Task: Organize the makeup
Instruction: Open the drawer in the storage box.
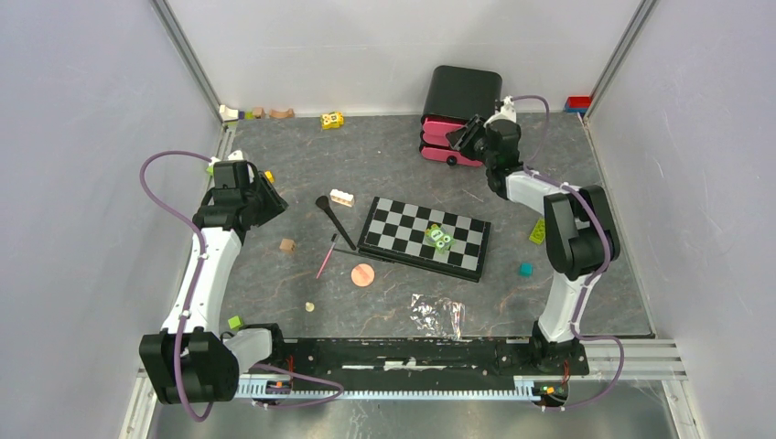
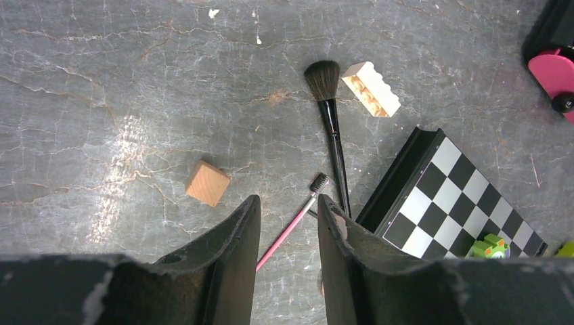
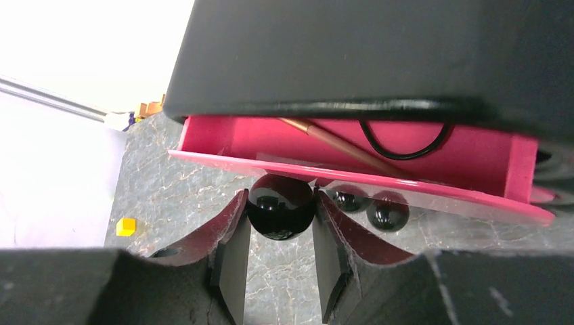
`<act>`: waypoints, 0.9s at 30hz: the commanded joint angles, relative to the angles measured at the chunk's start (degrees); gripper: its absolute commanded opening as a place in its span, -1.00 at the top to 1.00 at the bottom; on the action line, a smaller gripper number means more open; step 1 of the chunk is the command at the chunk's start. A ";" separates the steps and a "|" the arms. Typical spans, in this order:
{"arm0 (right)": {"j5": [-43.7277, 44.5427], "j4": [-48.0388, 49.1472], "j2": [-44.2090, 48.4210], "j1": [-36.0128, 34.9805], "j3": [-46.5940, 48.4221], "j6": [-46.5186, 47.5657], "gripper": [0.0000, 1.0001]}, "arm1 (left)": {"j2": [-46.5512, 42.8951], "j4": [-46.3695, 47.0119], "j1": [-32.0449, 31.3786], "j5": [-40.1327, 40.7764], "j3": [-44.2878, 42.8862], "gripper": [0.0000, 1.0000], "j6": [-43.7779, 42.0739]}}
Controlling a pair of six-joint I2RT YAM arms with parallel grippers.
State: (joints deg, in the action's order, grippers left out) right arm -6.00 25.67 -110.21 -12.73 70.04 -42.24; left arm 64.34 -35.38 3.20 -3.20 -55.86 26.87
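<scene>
Pulling straight out seems key, with the right gripper (image 3: 279,223) pinching the glossy black ball knob (image 3: 280,208) on the 1 o'clock pink plastic drawer (image 3: 271,139).

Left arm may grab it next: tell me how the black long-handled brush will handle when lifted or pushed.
The black brush has a thin, straight handle that looks rigid, so it should lift without sagging, though it will likely tilt if pinched off-centre. The handle looks round and glossy, so a sideways push may roll or spin it.

Black-and-white chequered board (image 1: 403,229), pink drawer (image 3: 237,139), black knob (image 3: 279,206), peach puff (image 1: 363,274).
</scene>
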 commanded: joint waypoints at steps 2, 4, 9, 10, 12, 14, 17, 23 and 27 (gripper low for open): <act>0.22 3.26 5.10 -0.64 -4.21 -0.83 0.39 | -1.09 2.16 0.31 -1.03 0.22 0.13 -0.66; -0.06 3.40 5.89 -1.22 -5.13 -0.73 0.39 | -1.10 2.15 0.28 -1.06 0.22 0.13 -0.65; 1.26 4.28 8.54 -2.77 -8.36 -1.30 0.39 | -1.22 2.16 0.31 -1.01 0.22 0.13 -0.63; 1.45 4.38 8.90 -3.08 -8.88 -1.55 0.39 | -1.15 2.15 0.26 -1.02 0.22 0.13 -0.64; 1.56 4.80 9.46 -3.64 -9.77 -2.08 0.39 | -1.26 2.16 0.34 -1.10 0.22 0.13 -0.65; 1.78 4.99 9.96 -4.36 -10.47 -2.32 0.39 | -1.37 2.16 0.38 -1.02 0.22 0.13 -0.74; 2.37 5.00 10.74 -5.37 -11.47 -1.97 0.39 | -1.37 2.15 0.34 -1.05 0.29 0.13 -0.73; 3.61 5.00 12.67 -6.67 -13.86 -1.70 0.39 | -1.50 2.15 0.40 -1.01 0.31 0.13 -0.66; 4.33 5.26 14.16 -7.03 -15.48 -1.44 0.39 | -1.51 2.15 0.39 -1.15 0.31 0.13 -0.64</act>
State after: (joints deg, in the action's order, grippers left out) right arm -2.26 28.05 -99.57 -18.94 55.83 -43.92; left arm 64.34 -35.38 3.20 -3.38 -55.86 26.87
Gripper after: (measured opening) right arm 0.407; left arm 0.436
